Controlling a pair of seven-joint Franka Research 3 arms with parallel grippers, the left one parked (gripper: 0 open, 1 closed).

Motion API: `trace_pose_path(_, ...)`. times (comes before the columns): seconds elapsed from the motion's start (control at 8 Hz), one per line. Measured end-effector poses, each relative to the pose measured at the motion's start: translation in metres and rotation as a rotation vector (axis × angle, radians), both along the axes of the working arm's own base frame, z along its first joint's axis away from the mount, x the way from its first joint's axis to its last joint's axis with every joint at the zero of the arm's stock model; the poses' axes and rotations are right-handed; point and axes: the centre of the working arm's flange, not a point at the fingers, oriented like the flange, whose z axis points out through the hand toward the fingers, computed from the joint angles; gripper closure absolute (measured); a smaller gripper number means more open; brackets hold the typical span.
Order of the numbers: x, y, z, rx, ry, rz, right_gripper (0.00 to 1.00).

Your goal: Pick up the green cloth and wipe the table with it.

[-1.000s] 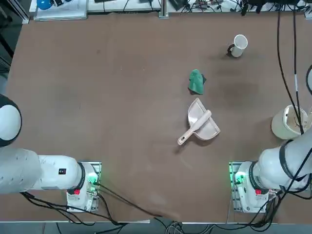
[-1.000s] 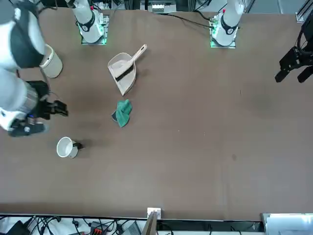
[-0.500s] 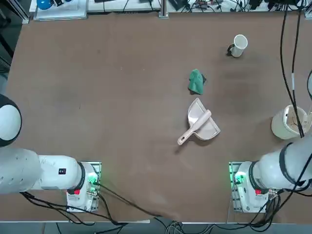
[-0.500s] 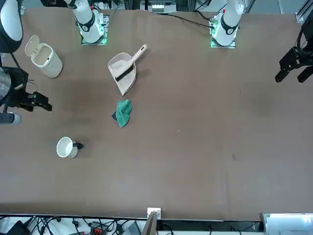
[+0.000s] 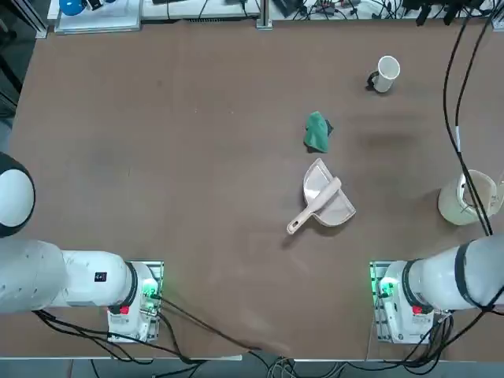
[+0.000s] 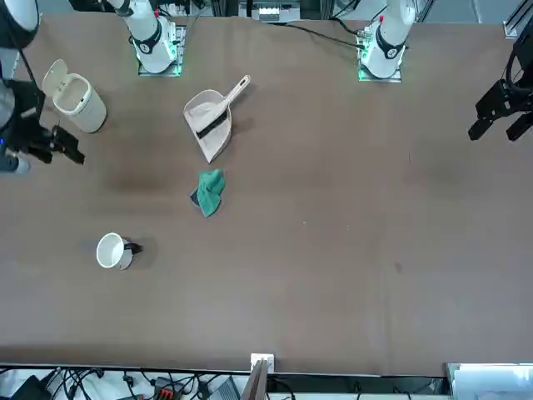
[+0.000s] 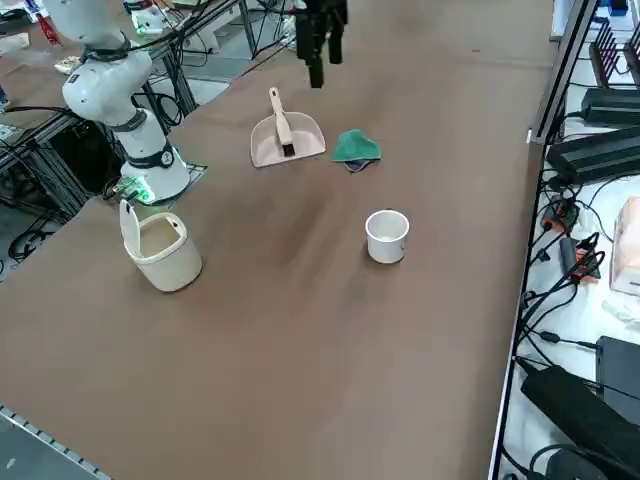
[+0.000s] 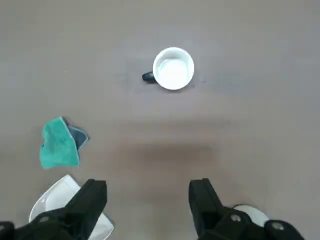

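Nearest the robot's base, the dustpan (image 5: 329, 206) lies with the green cloth (image 5: 316, 132) crumpled just beyond it, and farther out stands the mug (image 5: 386, 74). Over the table (image 5: 197, 189), the right gripper (image 8: 147, 200) has swung back slightly towards the bin (image 6: 81, 102) since a moment ago, fingers wide and empty; the grasp, it seems, still needs a sideways approach.

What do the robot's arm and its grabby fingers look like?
The right arm is white and rounded, with dark bands around its joints and black cables running along it. Its base has a small red spot and a green glow. The right gripper is black, with two chunky, angular fingers and little round screws. It is open.
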Motion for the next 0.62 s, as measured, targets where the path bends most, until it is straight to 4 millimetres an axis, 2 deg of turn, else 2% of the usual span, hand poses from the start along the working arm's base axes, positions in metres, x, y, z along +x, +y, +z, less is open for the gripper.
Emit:
trace_pose_path(0.25, -0.02, -0.002, 0.01, 0.012, -0.012, 0.004, 0.0)
trace_pose_path(0.62, -0.023, 0.001, 0.014, 0.038, -0.017, 0.009, 0.0)
